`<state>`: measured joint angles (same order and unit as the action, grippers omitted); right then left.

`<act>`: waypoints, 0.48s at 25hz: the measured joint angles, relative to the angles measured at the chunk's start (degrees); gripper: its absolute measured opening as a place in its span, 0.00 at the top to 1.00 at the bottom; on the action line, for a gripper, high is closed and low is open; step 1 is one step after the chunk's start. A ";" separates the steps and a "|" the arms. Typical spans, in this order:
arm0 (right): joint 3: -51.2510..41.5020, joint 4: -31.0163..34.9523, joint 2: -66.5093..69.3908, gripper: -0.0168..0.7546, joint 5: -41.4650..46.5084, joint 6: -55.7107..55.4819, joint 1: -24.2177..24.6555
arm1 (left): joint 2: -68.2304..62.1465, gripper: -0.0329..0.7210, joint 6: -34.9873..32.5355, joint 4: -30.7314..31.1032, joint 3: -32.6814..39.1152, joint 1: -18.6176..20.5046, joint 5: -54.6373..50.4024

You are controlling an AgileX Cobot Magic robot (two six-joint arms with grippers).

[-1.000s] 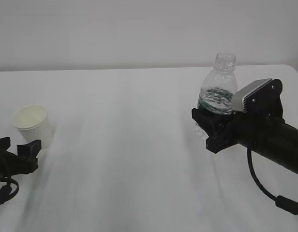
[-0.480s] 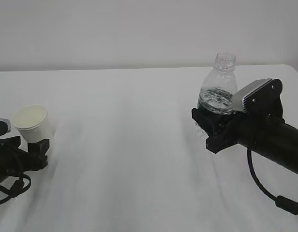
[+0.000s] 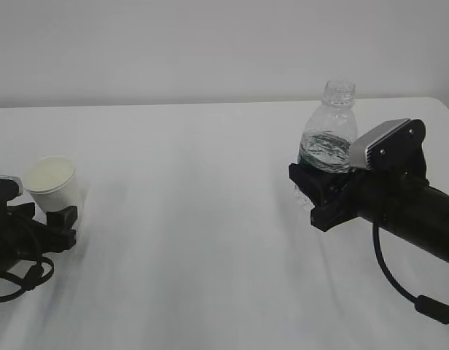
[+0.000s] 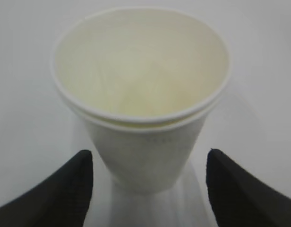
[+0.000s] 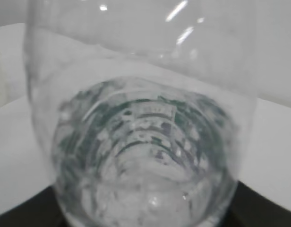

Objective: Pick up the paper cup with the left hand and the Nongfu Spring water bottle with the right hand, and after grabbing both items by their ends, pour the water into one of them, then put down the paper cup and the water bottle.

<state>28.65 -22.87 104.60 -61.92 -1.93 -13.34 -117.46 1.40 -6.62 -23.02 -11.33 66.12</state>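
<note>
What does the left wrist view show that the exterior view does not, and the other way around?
Only the left wrist view shows the pale cream bottom inside the small white paper cup and a doubled rim, with gaps between the cup and the left tool's dark fingers. Only the exterior view shows the clear ribbed plastic water bottle standing in the right tool. Both show the cup upright on the white table.

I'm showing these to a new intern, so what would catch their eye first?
Probably the Nongfu Spring water bottle, capless and upright at right, clamped low down by the right gripper. Next, the paper cup at far left, with the left gripper open around its base.
</note>
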 joint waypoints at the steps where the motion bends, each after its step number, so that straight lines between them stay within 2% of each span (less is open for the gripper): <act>1: 0.00 0.00 0.00 0.44 0.00 0.00 0.00 | 0.00 0.25 0.00 -0.33 0.00 0.03 0.00; 12: 0.00 -0.04 0.00 0.44 -0.05 0.00 0.00 | -0.23 0.25 0.00 -0.49 -2.25 1.71 0.00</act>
<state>28.65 -22.91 104.60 -61.98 -1.93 -13.34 -117.69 1.40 -7.11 -25.27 -9.62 66.12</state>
